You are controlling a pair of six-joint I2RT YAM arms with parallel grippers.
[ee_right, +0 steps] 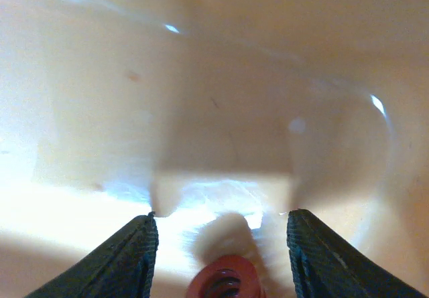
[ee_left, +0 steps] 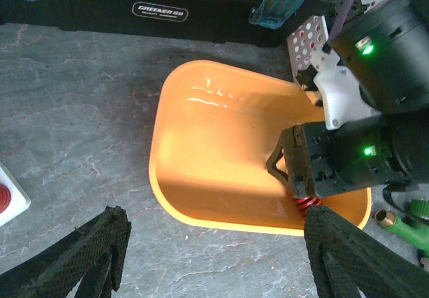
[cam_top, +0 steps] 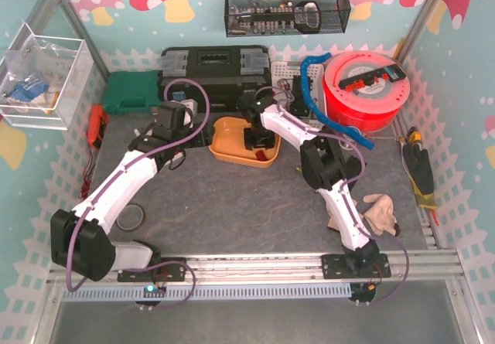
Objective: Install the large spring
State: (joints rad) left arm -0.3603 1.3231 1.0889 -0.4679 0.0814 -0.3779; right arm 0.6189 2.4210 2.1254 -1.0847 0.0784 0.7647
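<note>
Inside the orange tray (ee_left: 201, 137), the right gripper (ee_right: 222, 217) holds its jaws apart, the red large spring (ee_right: 224, 281) between them, unclamped, near the tray's 4 o'clock corner in the left wrist view; the left gripper (ee_left: 214, 217), jaws wide apart, hovers at the tray's 6 o'clock

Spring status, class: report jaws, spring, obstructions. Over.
Left gripper open, empty, hovering beside orange tray. Right gripper inside tray, jaws open astride red spring, not gripping. Nothing blocking visible.
</note>
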